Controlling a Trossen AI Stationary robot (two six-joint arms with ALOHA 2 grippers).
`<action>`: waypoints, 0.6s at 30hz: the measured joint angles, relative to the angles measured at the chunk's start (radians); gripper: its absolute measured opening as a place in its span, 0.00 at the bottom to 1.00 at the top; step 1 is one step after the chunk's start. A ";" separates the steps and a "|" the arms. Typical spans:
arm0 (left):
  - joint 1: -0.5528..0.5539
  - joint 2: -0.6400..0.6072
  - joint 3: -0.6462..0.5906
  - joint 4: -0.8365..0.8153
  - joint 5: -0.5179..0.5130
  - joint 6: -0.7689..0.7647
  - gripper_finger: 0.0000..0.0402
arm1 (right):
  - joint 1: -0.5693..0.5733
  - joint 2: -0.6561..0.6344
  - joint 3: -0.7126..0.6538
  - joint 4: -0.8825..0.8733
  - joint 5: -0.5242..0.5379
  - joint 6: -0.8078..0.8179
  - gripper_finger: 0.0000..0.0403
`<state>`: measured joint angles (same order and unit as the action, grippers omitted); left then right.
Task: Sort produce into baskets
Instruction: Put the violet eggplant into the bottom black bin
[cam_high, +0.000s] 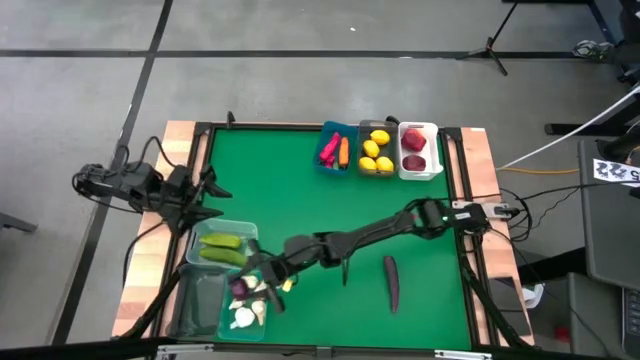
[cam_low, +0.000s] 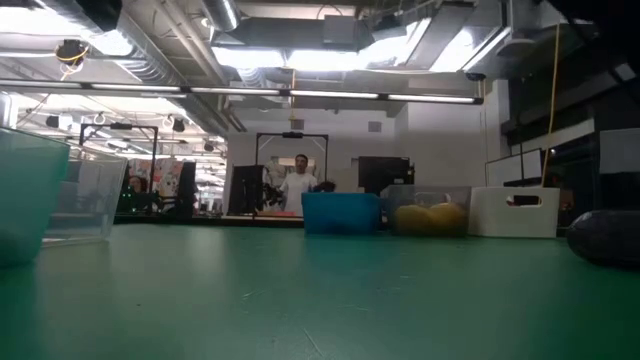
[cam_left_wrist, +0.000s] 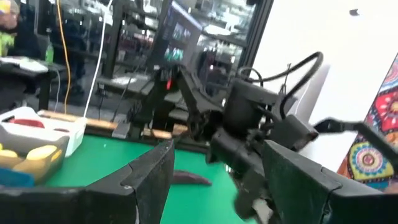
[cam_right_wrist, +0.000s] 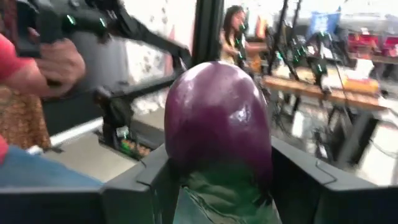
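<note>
My right gripper (cam_high: 262, 282) reaches across the table to the near-left bins and is shut on a dark purple eggplant (cam_right_wrist: 217, 118), which also shows in the high view (cam_high: 240, 288). It sits by the pale clear bin (cam_high: 262, 322) that holds white garlic (cam_high: 243, 318). A second eggplant (cam_high: 392, 283) lies on its side on the green mat. My left gripper (cam_high: 205, 195) is open and empty at the table's left edge, beside the clear bin with green cucumbers (cam_high: 222, 248). My right gripper pinches the eggplant between its two fingers (cam_right_wrist: 140, 183), at the green stem end (cam_right_wrist: 214, 186). The fingers come roughly level from the table's right. The purple body sticks out past the fingertips, toward the table's left. It does not touch the bin.
At the far edge stand a blue bin (cam_high: 327, 165) with a pink pepper and a carrot, a clear bin with lemons (cam_high: 376, 152) and a white bin (cam_high: 432, 150) with red apples. A dark clear bin (cam_high: 200, 300) stands near left. People show in the room beyond.
</note>
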<state>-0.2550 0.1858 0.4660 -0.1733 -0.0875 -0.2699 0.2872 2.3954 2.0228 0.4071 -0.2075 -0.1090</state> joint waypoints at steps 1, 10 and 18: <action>0.000 -0.011 0.000 0.002 0.000 0.000 0.59 | -0.002 0.027 0.055 -0.011 -0.020 0.000 0.51; 0.000 -0.103 0.000 0.009 0.000 0.023 0.59 | -0.001 0.170 0.296 -0.059 -0.107 0.008 0.51; 0.000 -0.121 0.000 0.006 0.000 0.035 0.59 | -0.020 0.226 0.307 0.133 -0.118 0.050 0.51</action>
<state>-0.2550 0.0645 0.4664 -0.1673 -0.0880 -0.2352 0.2677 2.6215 2.3302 0.5399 -0.3258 -0.0589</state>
